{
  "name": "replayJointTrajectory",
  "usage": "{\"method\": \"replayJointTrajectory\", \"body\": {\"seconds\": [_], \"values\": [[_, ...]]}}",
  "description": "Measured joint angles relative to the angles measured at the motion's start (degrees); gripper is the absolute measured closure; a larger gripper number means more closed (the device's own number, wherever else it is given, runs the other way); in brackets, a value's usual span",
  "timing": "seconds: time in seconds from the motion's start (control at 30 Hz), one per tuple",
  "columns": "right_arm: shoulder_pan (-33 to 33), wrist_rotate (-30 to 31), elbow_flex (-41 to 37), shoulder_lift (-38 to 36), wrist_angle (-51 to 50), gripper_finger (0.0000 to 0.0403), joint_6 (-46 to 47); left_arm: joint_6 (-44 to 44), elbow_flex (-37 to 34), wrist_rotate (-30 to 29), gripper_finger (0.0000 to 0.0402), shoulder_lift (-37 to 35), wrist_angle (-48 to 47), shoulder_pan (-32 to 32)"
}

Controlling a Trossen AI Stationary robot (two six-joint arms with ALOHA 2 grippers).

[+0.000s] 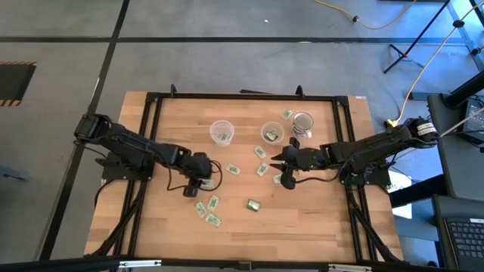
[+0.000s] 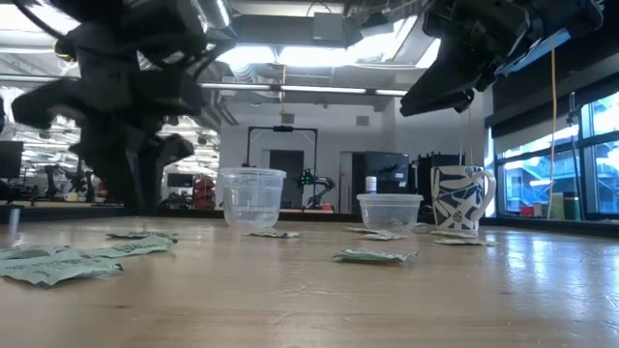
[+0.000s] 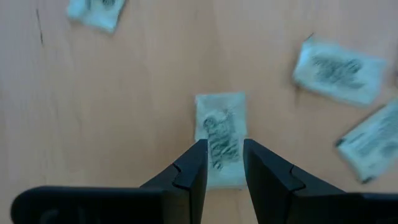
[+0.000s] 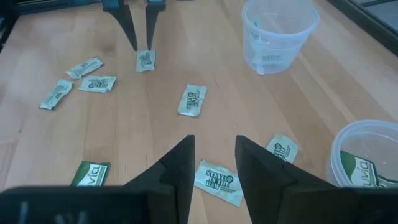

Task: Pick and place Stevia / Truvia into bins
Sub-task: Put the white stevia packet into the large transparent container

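Note:
Green-and-white sachets lie flat and scattered on the wooden table (image 1: 302, 219). My left gripper (image 1: 198, 181) points down over one sachet (image 3: 221, 124). It is open by a narrow gap, with a fingertip over each long edge. The right wrist view shows that gripper (image 4: 142, 45) at the same sachet (image 4: 146, 61). My right gripper (image 1: 278, 162) is open and hovers well above the table (image 2: 430, 92). Sachets (image 4: 217, 180) lie beneath it. Two clear cups (image 1: 221, 132) (image 1: 272, 134) stand toward the far side. The right cup (image 4: 367, 155) holds at least one sachet. My left gripper comes from above, pointing down, its fingers (image 3: 193, 165) along the sachet's long edges near one end (image 3: 219, 168). The sachet lies flat on the table. I cannot tell whether the fingertips touch it.
A patterned mug (image 1: 302, 123) stands to the right of the cups, with a sachet (image 1: 288, 114) beside it. More sachets lie near the left gripper (image 1: 210, 204) and mid-table (image 1: 253, 204) (image 1: 233, 170). A black frame (image 1: 242, 97) borders the table.

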Motion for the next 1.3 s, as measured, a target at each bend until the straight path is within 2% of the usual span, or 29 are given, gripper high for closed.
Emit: {"method": "replayJointTrajectory", "body": {"seconds": [0.37,0.73,0.93,1.07,1.2,1.3], "values": [[0.0,0.0,0.0,0.0,0.0,0.0285,0.0,-1.6,0.4,-1.2,0.0312,7.2,1.2,-0.1],[0.0,0.0,0.0,0.0,0.0,0.0285,0.0,-2.4,0.2,-0.8,0.0392,5.2,0.8,-0.1],[0.0,0.0,0.0,0.0,0.0,0.0285,0.0,1.4,3.8,-1.8,0.0391,0.8,-2.0,0.3],[0.0,0.0,0.0,0.0,0.1,0.0285,-0.1,5.4,7.1,-7.3,0.0391,-1.6,-1.8,2.3],[0.0,0.0,0.0,0.0,0.0,0.0285,-0.1,8.1,10.5,-15.7,0.0393,-2.4,-0.6,5.9],[0.0,0.0,0.0,0.0,0.0,0.0285,-0.1,10.1,11.9,-18.0,0.0392,-2.4,1.1,9.5]]}}
